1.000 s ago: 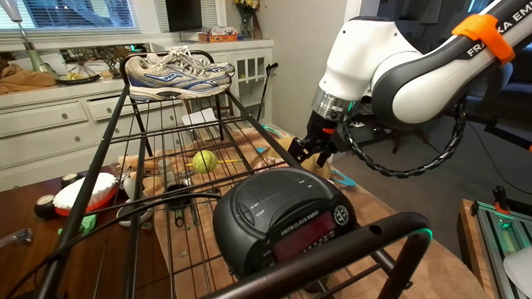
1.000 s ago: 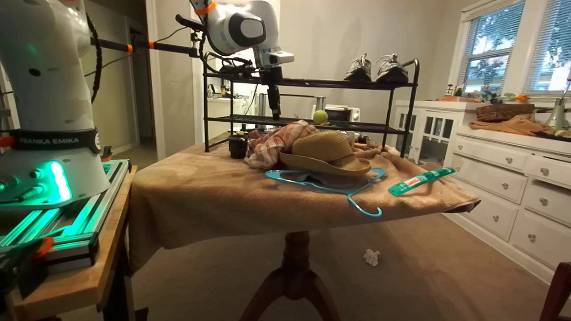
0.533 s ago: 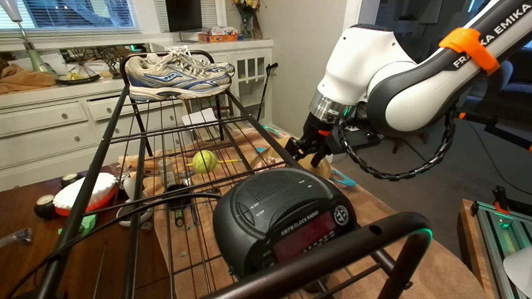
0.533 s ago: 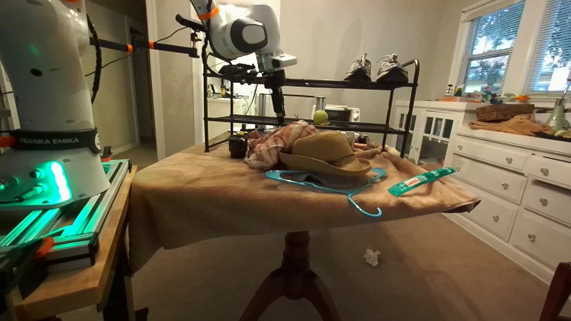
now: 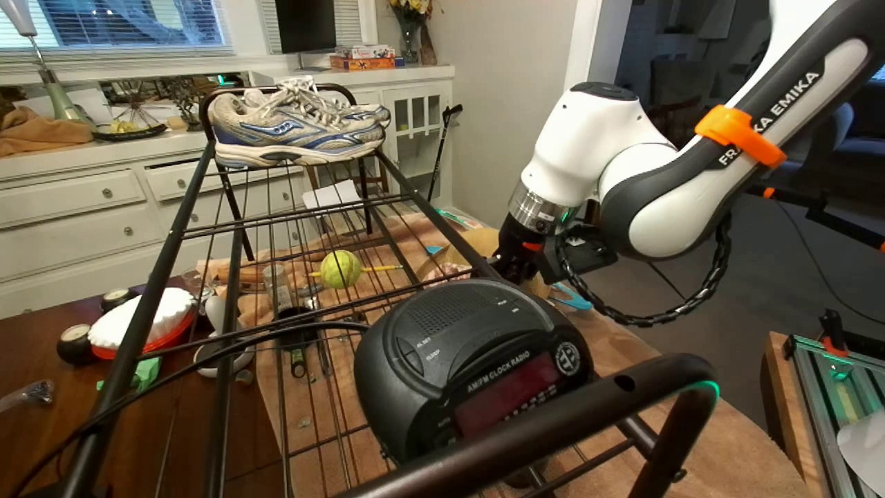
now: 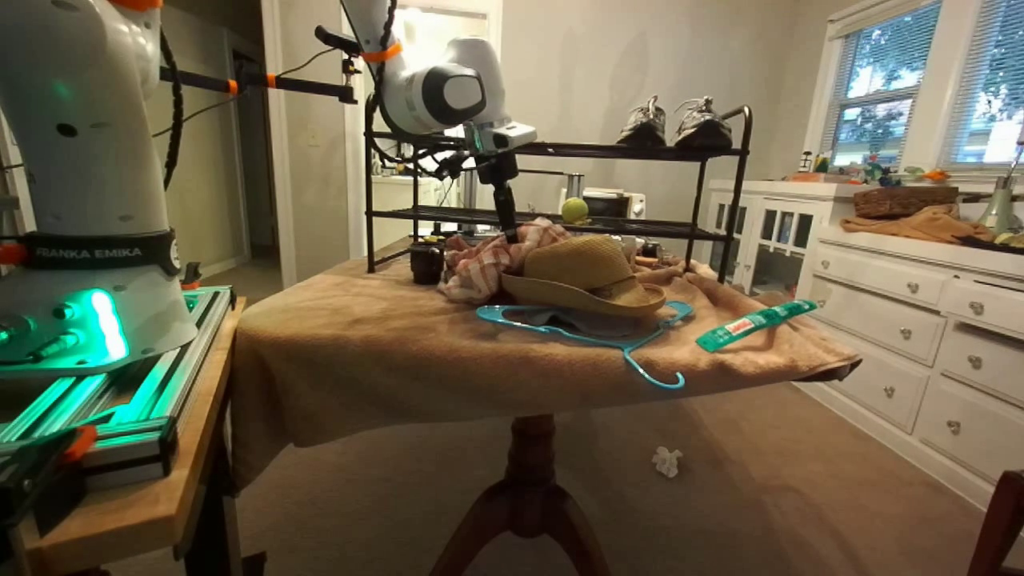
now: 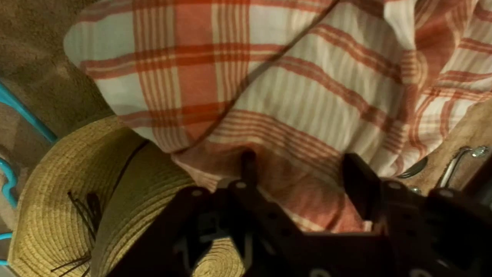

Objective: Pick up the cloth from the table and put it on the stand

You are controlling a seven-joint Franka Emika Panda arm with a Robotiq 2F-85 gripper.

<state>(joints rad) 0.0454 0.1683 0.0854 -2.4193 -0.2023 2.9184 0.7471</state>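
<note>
The cloth, orange-rust and cream plaid, lies crumpled on the table, which has a tan-brown cover. My gripper points down onto it, fingers apart; the cloth spreads beneath and between them, not visibly pinched. In an exterior view the gripper tip meets the top of the cloth, and how deep it sits cannot be told. The stand, a black wire rack, rises behind the cloth. Seen from elsewhere, the stand's thick end bar is in front, and the gripper's fingertips are partly hidden.
A straw hat touches the cloth's side, with a blue hanger in front of it. On the rack's top sit a clock radio and sneakers. A tennis ball shows through the bars. A green packet lies rightward.
My gripper has come down onto the cloth from above it, and its fingers look closer together than before. Cloth, hat and rack appear unmoved.
</note>
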